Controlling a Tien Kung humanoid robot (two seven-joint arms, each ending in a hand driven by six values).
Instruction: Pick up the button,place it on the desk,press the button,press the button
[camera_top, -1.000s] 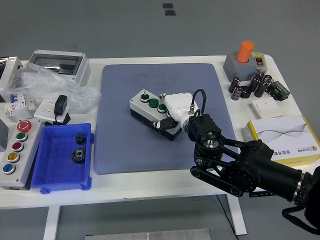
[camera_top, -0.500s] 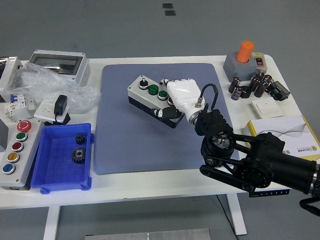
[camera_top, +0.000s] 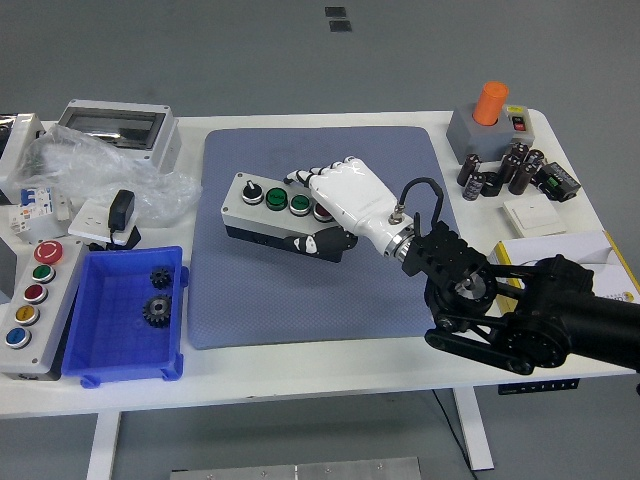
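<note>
Right hand (camera_top: 335, 205), white, frame centre, fingers clamped over right end of grey button box (camera_top: 270, 212), box held just above blue mat (camera_top: 320, 290), white table (camera_top: 330, 365).

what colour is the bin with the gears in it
Blue; the bin shows clearly in the head view, with two dark gears inside.

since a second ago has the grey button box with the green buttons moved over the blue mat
Yes. The grey button box, held by the white right hand, has shifted left above the blue mat, toward the blue bin, and turned to lie more level.
</note>
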